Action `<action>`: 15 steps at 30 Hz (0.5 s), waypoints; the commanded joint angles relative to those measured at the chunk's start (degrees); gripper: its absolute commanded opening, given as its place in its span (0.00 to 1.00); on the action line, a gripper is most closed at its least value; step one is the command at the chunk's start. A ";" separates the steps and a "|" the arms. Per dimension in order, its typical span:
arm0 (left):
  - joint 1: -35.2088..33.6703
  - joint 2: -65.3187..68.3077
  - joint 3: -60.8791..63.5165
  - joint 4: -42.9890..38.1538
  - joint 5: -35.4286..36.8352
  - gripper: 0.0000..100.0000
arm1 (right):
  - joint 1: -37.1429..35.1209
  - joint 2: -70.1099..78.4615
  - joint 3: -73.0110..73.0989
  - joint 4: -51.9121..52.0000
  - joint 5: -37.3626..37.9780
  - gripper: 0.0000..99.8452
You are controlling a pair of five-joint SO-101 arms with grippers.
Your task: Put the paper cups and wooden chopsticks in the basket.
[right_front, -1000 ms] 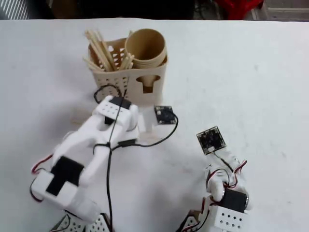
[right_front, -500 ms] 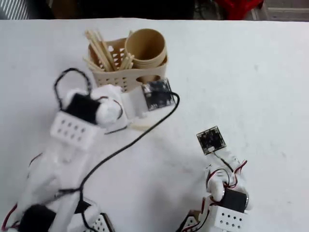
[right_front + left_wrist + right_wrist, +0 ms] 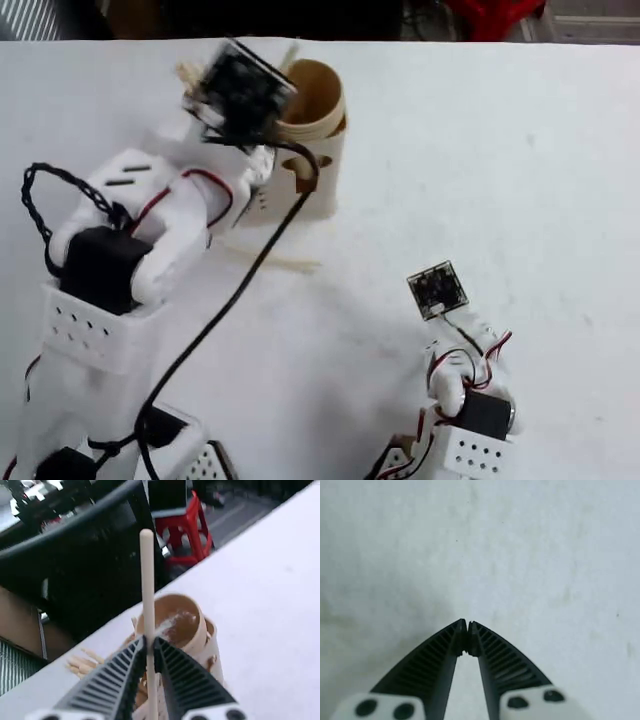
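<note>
- My left gripper (image 3: 149, 642) pinches one chopstick (image 3: 147, 590) between its tips.
- That chopstick stands straight up past the tips, and the cup (image 3: 175, 622) is right behind it.
- The cup sits in the basket (image 3: 215, 657). A bunch of chopsticks (image 3: 82, 662) pokes out of the basket beside the cup.
- In the high view, my left arm is up over the basket.
- A loose chopstick (image 3: 275, 262) lies flat on the bench (image 3: 520, 150), near the basket on my side.
- My right gripper (image 3: 466, 626) is pressed together with nothing in it. It is low over bare bench, well apart from the basket.
</note>
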State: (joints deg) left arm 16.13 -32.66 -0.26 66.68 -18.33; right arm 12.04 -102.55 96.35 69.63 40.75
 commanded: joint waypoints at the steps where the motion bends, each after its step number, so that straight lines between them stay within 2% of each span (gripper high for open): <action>1: 0.31 -1.27 -1.93 -15.30 6.33 0.02 | 0.04 -0.40 0.53 0.22 0.18 0.02; 7: 0.22 -1.27 2.20 -33.76 6.68 0.02 | 0.04 -0.40 0.53 0.22 0.18 0.02; 12: -1.63 -1.19 3.16 -38.68 7.82 0.02 | 0.04 -0.40 0.53 0.22 0.18 0.02; 15: -5.67 0.48 2.64 -38.59 13.63 0.02 | 0.04 -0.40 0.53 0.22 0.18 0.02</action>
State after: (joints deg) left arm 14.99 -32.66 3.16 30.20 -10.86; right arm 12.04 -102.55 96.35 69.63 40.75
